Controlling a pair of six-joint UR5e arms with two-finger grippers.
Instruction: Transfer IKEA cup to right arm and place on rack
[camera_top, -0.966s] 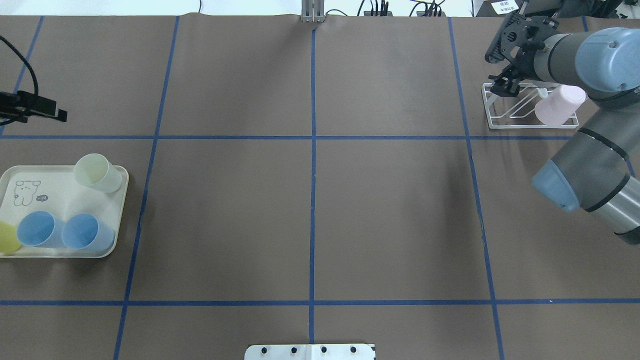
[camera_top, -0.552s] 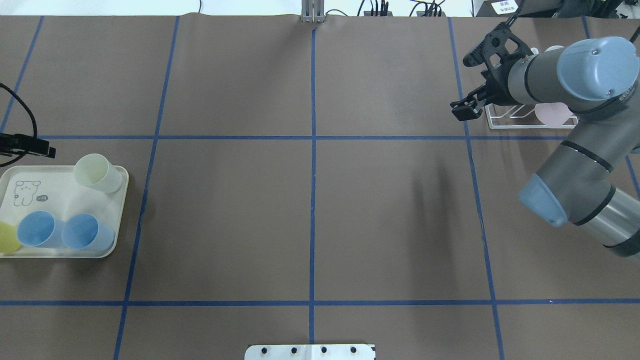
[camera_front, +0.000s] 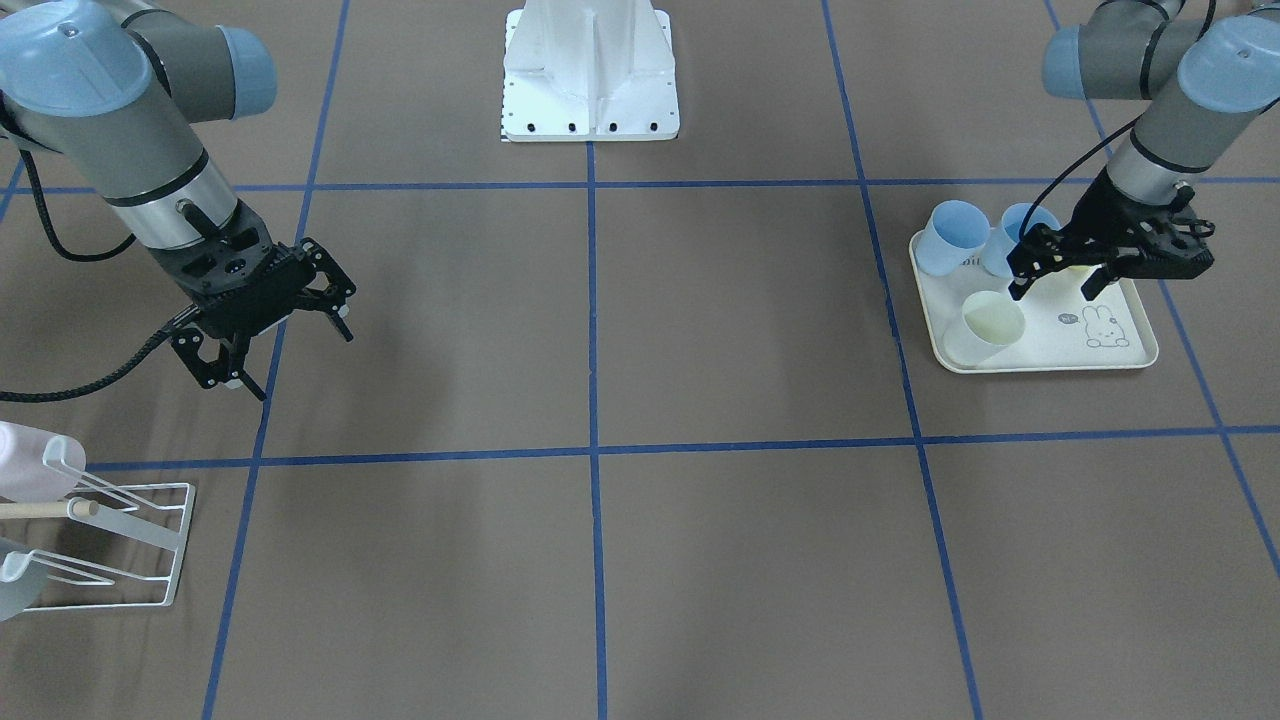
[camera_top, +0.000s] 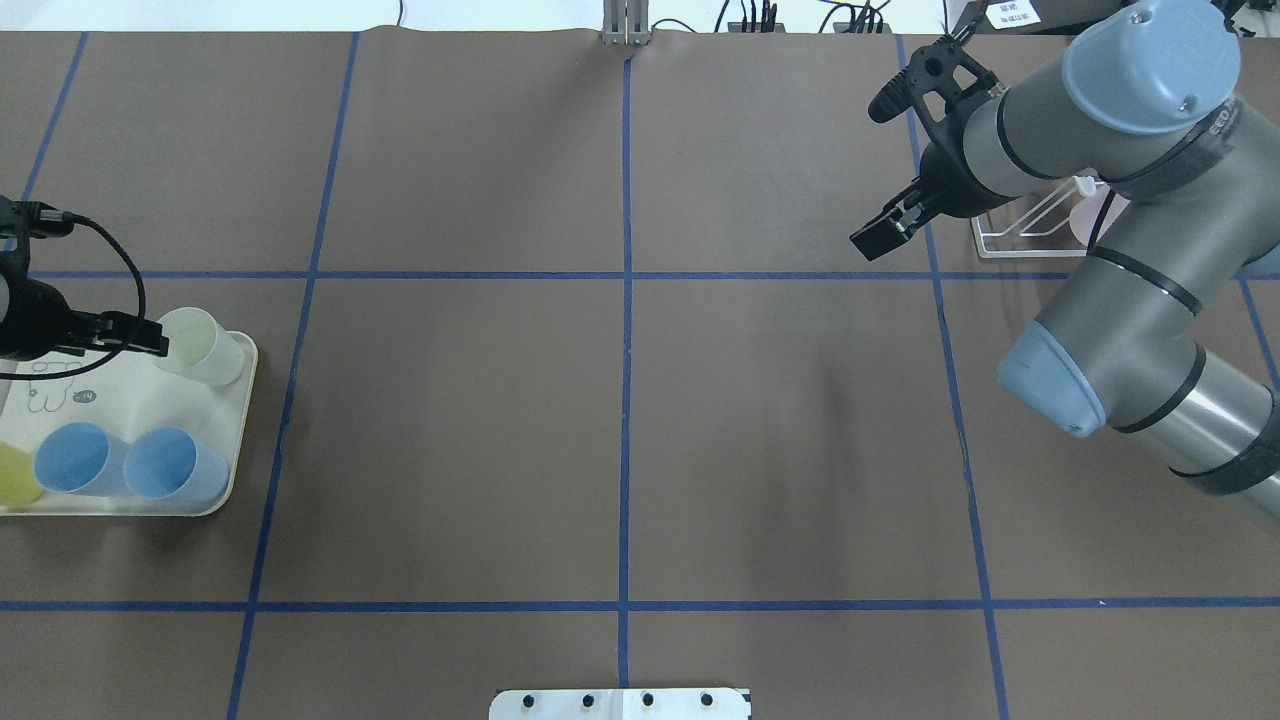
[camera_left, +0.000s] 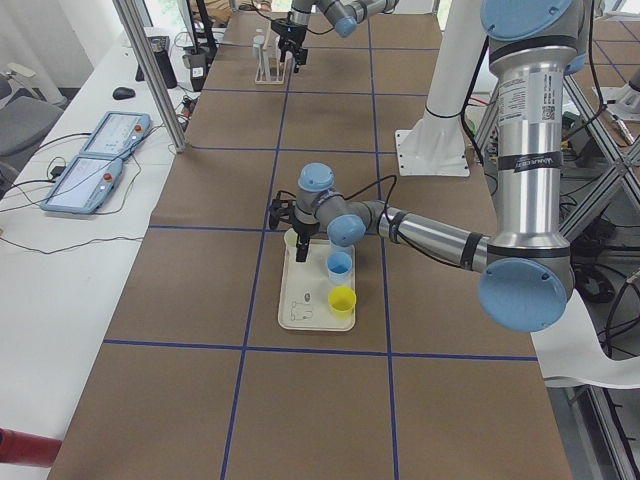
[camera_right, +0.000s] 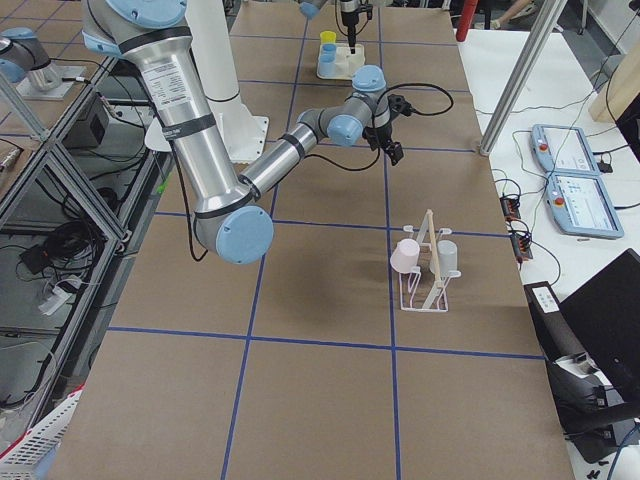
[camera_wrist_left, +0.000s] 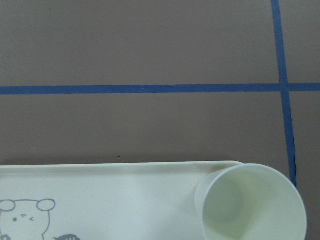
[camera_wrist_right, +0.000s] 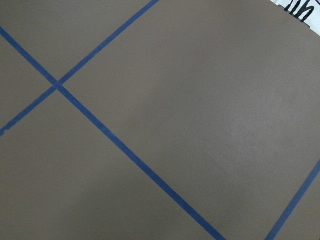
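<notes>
Several cups stand on the cream tray (camera_top: 100, 395): a pale cream cup (camera_top: 200, 345), two blue ones (camera_top: 80, 458) and a yellow one (camera_top: 15, 475). My left gripper (camera_front: 1055, 285) hangs open and empty above the tray, just inboard of the pale cream cup (camera_front: 985, 330); that cup (camera_wrist_left: 252, 205) fills the left wrist view's lower right. My right gripper (camera_front: 300, 365) is open and empty over bare table, apart from the white wire rack (camera_front: 110, 545). A pink cup (camera_front: 25, 460) sits on the rack's prongs.
A second, pale grey cup (camera_right: 445, 255) also sits on the rack (camera_right: 425, 280). The robot's white base plate (camera_front: 590, 70) stands at the table's near middle. Blue tape lines divide the brown table. The right wrist view holds table and tape, with something black and white at the top right.
My right gripper has swung away from the rack toward the table's middle, leaving the pink cup there. My left gripper has moved in over the tray beside the pale cream cup.
</notes>
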